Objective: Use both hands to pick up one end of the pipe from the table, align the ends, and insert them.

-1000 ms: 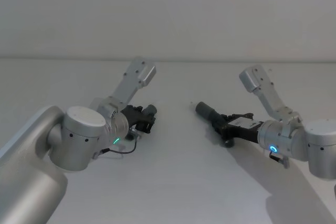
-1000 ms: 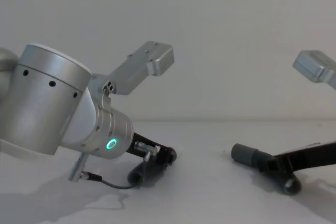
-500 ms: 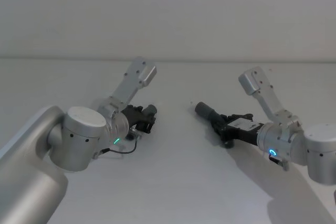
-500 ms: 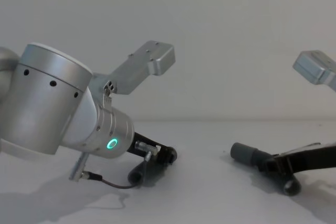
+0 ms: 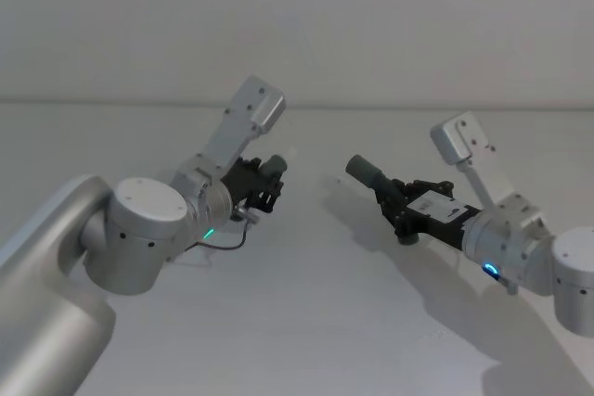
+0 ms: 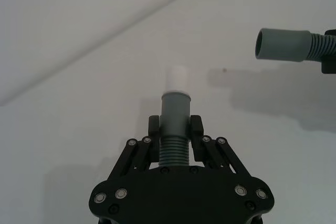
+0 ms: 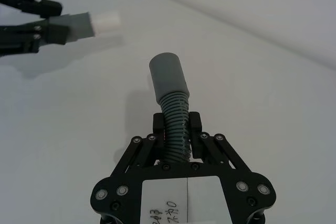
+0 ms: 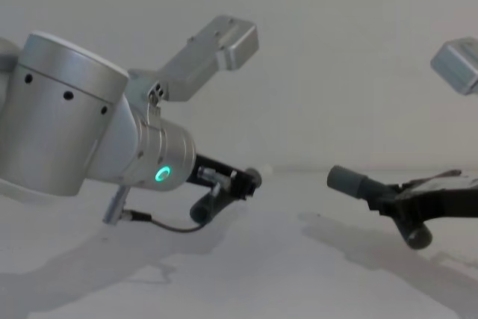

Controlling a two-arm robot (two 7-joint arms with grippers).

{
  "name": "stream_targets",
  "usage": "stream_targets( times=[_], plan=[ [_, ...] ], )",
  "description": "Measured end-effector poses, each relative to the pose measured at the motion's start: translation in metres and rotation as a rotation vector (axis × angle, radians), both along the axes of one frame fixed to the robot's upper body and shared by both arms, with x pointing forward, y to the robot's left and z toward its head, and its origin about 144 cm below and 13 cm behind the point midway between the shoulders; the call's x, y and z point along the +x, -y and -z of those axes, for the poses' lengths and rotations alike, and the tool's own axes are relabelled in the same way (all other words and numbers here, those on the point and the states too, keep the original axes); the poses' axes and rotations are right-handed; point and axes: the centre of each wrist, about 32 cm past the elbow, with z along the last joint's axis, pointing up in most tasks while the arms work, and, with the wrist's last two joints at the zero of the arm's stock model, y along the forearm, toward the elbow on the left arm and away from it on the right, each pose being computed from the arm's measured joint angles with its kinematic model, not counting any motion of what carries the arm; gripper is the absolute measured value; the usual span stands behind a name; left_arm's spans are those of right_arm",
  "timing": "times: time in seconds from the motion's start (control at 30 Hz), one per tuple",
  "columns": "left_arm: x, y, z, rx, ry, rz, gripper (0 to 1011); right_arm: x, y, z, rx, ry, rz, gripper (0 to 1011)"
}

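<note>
Pipe's white-tipped piece (image 6: pixel 175 106) clamped in left pincer (image 6: pixel 175 125), socket piece (image 7: pixel 168 77) clamped in right pincer (image 7: pixel 177 124); both above desk (image 5: pixel 306 322), mouths facing, well apart. Bring axes into line first, then push straight, slowly, no twist.

In your wrist views, the left gripper (image 6: pixel 175 124) hides the back of the left pipe piece (image 6: pixel 175 106), and the right gripper (image 7: pixel 177 124) hides the back of the right pipe piece (image 7: pixel 169 80). The writing on the label (image 7: pixel 186 203) runs off the edge.

left gripper (image 6: pixel 175 130), right gripper (image 7: pixel 177 128) — jaws clamped
</note>
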Motion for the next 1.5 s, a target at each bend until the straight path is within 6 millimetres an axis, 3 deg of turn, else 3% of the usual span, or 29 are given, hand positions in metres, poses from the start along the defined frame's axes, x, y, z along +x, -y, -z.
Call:
stream_targets(
  times=[0.13,0.8,1.17,1.5],
  plan=[
    [-0.001,-0.002,-0.005,0.002,0.038,0.025,332,-0.003,0.007,-0.002,-0.006,0.036,-0.021,262],
    [0.003,-0.026,-0.019,0.018,0.114,0.21,332,-0.018,0.08,-0.016,-0.055,0.108,-0.255,262],
    [0.008,-0.04,-0.027,0.016,0.137,0.341,332,-0.02,0.1,-0.023,-0.063,0.121,-0.382,262],
    [0.011,-0.051,-0.033,0.013,0.155,0.483,332,-0.02,0.105,-0.031,-0.07,0.142,-0.458,262]
  ],
)
